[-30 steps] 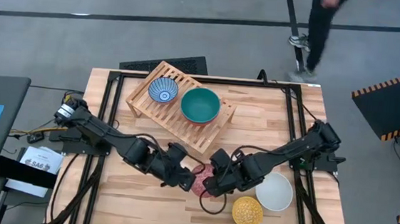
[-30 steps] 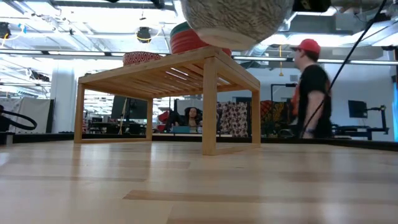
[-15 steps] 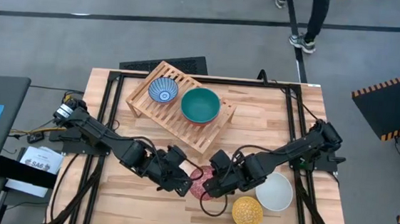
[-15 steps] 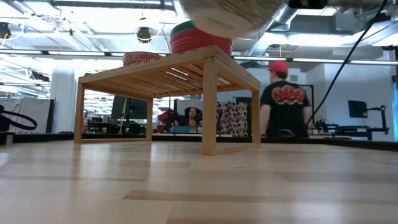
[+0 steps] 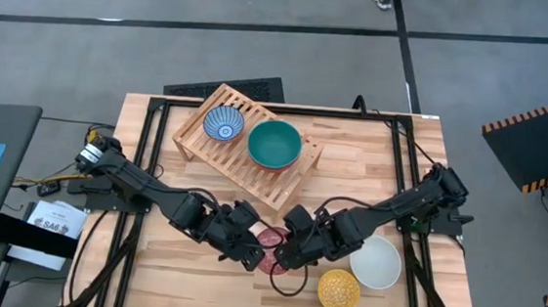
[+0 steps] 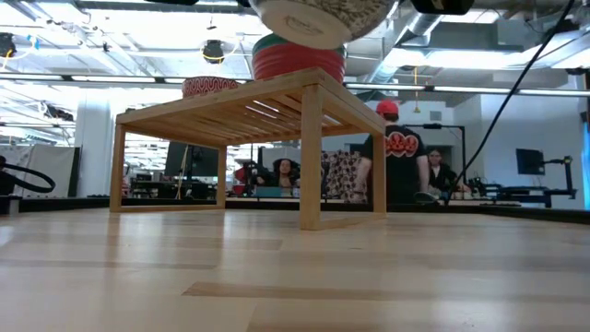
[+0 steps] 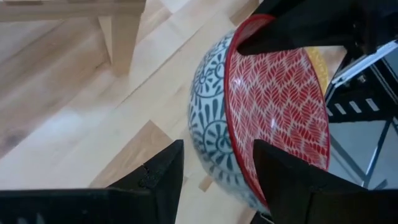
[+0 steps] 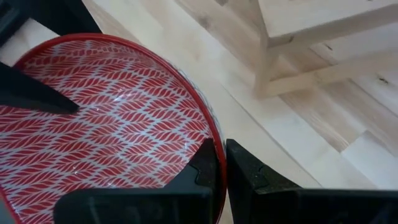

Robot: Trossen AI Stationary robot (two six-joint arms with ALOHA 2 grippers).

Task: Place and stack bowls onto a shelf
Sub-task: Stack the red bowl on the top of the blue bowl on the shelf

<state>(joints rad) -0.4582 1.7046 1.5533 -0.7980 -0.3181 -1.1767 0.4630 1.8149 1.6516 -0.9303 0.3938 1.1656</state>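
My right claw point(image 8: 221, 165) is pinched shut on the rim of the pink-red patterned bowl point(image 5: 269, 246), one finger inside the red leaf-print lining and one outside, while my left claw point(image 7: 214, 171) stands open around the opposite side of the same bowl, its two dark fingers flanking the patterned outer wall without closing on it. The bowl hangs clear of the counter point(image 5: 196, 275) near its front middle, short of the shelf point(image 5: 229, 106). As I judge it, the job is partly done: the blue-white patterned bowl point(image 5: 223, 123) and the teal green bowl point(image 5: 275, 144) already sit on the shelf, the pink-red one is in transit, and the larger plain white bowl point(image 5: 377, 263) and the yellow patterned bowl point(image 5: 340, 290) wait on the counter by my right arm. From above, the teal bowl looks alone; the low view shows a plain red bowl point(image 6: 297, 61) beneath it, so one stack is already made. That low view also shows the lifted bowl's underside well above the wood, which the overhead view cannot settle, and people in the room behind. Only the wrist views show how each claw meets the rim.
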